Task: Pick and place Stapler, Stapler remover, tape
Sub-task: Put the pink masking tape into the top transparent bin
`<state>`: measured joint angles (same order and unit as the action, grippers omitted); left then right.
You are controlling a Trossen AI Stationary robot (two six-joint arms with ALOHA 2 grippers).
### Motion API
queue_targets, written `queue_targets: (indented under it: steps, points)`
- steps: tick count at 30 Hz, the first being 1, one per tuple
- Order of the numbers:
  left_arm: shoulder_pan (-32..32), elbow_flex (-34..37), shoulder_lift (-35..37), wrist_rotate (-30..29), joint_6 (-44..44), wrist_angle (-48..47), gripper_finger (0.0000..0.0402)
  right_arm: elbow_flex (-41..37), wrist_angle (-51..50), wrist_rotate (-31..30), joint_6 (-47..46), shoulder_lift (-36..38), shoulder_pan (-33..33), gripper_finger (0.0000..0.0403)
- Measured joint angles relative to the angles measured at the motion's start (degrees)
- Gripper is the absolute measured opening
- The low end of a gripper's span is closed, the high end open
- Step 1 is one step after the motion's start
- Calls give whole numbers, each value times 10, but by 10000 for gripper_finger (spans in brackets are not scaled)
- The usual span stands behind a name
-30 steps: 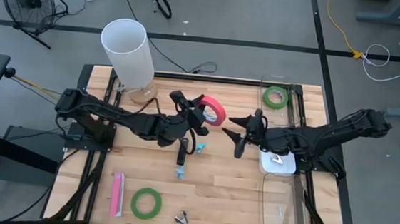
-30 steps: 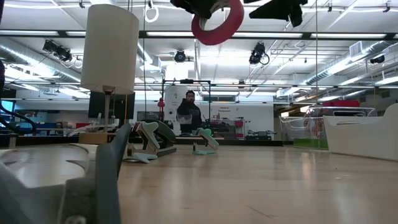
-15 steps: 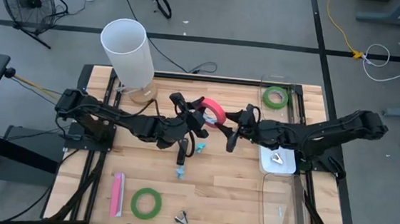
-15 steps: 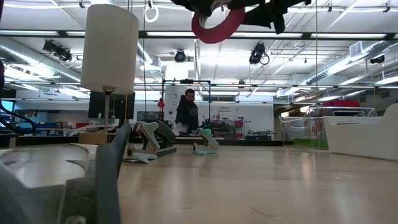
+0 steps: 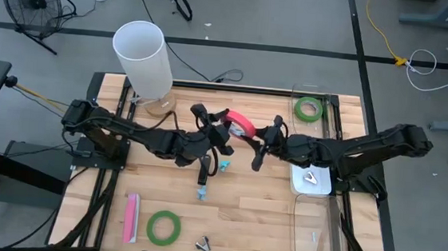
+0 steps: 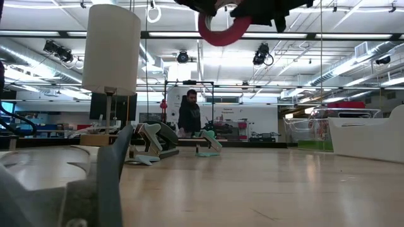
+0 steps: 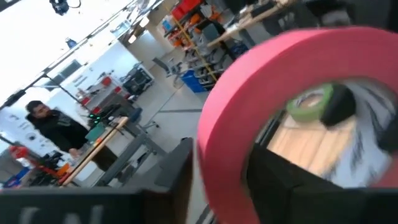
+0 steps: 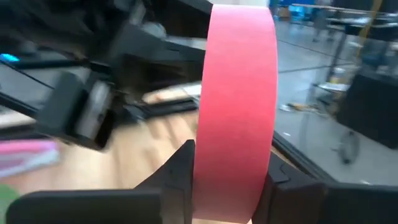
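High view: both grippers meet at unlabelled red-pink tape [image 5: 240, 123].

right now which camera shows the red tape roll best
The right wrist view: the red tape roll fills it edge-on, between that arm's fingers. The left wrist view shows its ring close but blurred, the high view shows it small between both grippers, the low view only its lower arc.

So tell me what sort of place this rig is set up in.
Most likely a robotics lab or workshop: exposed ceiling pipes with hanging lights, shelving with red bins, and a person standing at benches behind the wooden table.
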<state>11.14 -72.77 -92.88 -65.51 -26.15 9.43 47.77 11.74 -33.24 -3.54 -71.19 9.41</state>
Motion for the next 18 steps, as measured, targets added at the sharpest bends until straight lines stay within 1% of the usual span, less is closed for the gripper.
queue_targets:
  steps: [2, 3, 5, 8, 11, 14, 18]
  points:
    - [1, 0, 0, -21, -3, -16, 179, 0, -38, -24, 0, 13, 0, 87]
    - [2, 0, 0, -46, -5, -29, 191, 0, -60, -41, -9, 21, 0, 87]
    - [4, -1, 0, -79, -12, -51, 209, -1, -92, -54, -20, 38, -1, 87]
    - [4, -1, 0, -121, 1, -111, 221, -1, -157, -82, -40, 72, -2, 87]
    - [7, -1, 0, -144, 54, -206, 222, -1, -263, -136, -88, 115, -11, 87]
    - [8, -1, 0, -137, 145, -325, 214, -1, -377, -179, -154, 158, -24, 87]
    - [7, -1, 0, -58, 303, -483, 201, -1, -524, -204, -258, 205, -57, 87]
